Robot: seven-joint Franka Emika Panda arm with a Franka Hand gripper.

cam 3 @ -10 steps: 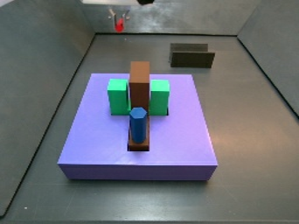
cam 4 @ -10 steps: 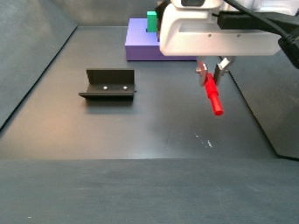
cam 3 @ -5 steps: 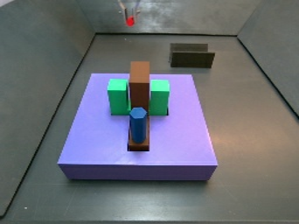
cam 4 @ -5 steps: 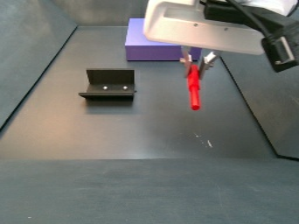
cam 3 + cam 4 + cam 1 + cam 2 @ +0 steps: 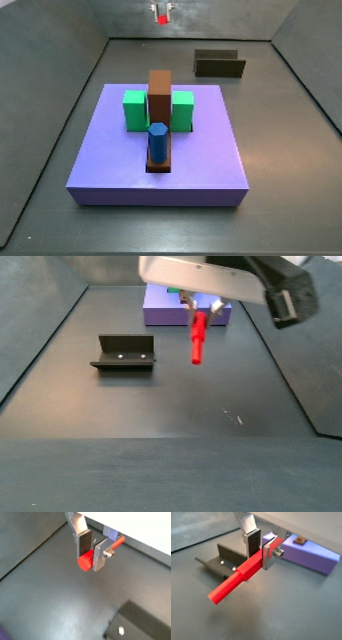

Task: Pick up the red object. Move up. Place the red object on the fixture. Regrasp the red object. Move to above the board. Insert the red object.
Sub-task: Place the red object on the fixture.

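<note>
Grey floor, grey walls, soft even light all round.
Under the jaws of the raised gripper (image 5: 203, 306) the matte dark floor (image 5: 160, 406) spreads out; grey wall panels (image 5: 54, 60) rise either side.

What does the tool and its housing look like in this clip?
The tool, up above the floor, has two flat silver plate fingers with dark pads and a small screw on one plate. In a side view its housing is a white block, with black cables and a dark part beside it.
</note>
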